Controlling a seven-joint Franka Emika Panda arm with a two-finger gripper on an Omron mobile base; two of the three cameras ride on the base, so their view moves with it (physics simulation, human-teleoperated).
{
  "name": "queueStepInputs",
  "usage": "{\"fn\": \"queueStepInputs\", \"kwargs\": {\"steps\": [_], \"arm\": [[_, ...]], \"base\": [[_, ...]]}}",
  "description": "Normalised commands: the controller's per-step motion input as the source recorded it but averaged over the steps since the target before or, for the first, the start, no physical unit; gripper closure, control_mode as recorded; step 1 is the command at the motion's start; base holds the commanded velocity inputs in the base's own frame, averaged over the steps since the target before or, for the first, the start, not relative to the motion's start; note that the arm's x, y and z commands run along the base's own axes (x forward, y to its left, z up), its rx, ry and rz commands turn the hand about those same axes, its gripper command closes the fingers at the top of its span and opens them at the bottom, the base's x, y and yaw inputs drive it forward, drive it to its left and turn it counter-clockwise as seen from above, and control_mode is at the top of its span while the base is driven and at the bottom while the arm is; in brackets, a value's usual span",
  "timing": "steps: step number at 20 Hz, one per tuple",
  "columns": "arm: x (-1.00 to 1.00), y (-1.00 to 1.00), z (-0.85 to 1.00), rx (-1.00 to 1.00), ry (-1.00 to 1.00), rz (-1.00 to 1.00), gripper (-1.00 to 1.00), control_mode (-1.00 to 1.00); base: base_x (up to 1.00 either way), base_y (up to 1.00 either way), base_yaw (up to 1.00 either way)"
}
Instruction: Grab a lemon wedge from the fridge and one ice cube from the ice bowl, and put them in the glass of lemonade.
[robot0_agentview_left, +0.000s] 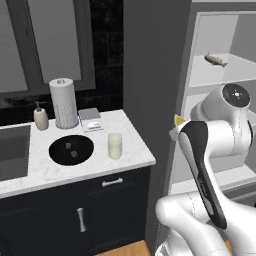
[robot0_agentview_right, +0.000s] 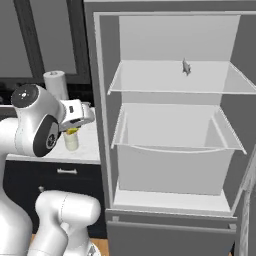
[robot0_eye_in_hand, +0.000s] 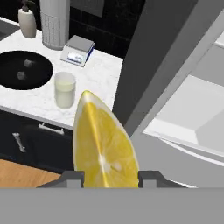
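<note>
The tool is gripping the lemon wedge between its two fingertips, with the wedge standing up from the jaws and its cut face turned toward the hand camera. In the left base view a sliver of yellow is showing at the front of the wrist, in the air between the counter and the open fridge; in the right base view the same yellow piece is hanging under the tool, in line with the glass of lemonade, though whether it is directly above the glass cannot be settled from that angle. The glass is standing upright on the counter near its front right corner, just beside the ice bowl, which is holding at least two small cubes. A paper-towel roll, a soap bottle and a small scale are standing behind them, and a small grey fish-shaped item is lying on an upper fridge shelf. By judgement, the fetch from the fridge is done and the carry to the glass is in hand; the ice cube step is not yet begun. The next move is calling for the wedge to be brought squarely over the glass mouth and lowered close before the jaws part, since the glass is narrow and a high or off-centre drop could land on the counter or tip the tumbler.
</note>
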Motion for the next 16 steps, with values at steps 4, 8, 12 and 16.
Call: {"fn": "queueStepInputs", "kwargs": {"steps": [4,8,12,16], "arm": [[0.0,0.0,0.0,0.0,0.0,0.0,1.0,1.0],[0.0,0.0,0.0,0.0,0.0,0.0,1.0,1.0],[0.0,0.0,0.0,0.0,0.0,0.0,1.0,1.0],[0.0,0.0,0.0,0.0,0.0,0.0,1.0,1.0]], "base": [[-0.2,0.68,0.0],[-0.07,0.7,0.0],[0.0,0.71,0.0],[0.0,0.63,0.0]]}}
